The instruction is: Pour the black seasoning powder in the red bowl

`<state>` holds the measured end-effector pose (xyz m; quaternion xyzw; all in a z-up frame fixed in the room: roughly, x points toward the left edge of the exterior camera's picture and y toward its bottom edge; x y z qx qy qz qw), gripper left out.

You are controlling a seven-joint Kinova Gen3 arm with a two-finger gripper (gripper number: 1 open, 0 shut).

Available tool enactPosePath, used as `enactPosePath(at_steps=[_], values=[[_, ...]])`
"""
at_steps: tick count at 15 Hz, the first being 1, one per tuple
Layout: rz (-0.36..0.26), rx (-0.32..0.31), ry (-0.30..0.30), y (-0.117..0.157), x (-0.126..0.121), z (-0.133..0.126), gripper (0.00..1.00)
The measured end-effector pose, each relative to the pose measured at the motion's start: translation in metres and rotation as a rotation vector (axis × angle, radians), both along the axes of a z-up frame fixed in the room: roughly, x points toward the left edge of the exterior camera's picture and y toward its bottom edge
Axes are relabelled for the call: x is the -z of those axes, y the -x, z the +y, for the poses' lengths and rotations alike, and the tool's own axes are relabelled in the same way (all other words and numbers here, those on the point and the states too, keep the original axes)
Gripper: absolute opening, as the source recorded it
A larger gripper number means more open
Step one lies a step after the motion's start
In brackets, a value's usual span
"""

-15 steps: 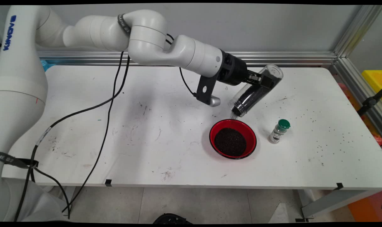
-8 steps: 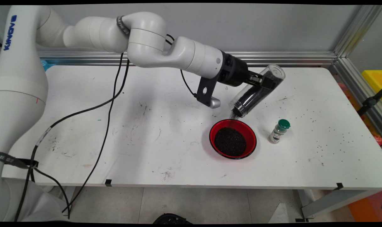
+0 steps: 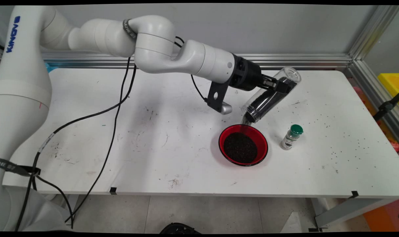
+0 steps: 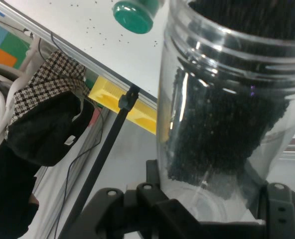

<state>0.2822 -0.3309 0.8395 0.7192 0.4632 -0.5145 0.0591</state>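
Gripper (image 3: 279, 86) grips tilted jar (image 3: 271, 95) of black grains — above grain-filled red bowl (image 3: 243, 144).

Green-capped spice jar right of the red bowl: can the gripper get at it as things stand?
Probably not: the gripper is shut on the tilted clear plastic jar of black grains. The small green-capped spice jar stands unobstructed beside the red bowl.
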Motion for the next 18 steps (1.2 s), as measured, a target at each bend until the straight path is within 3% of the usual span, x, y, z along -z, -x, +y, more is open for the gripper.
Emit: enactPosePath(at_steps=[18], values=[[0.015,0.01,0.032,0.0099,0.001,0.0021,0.0]])
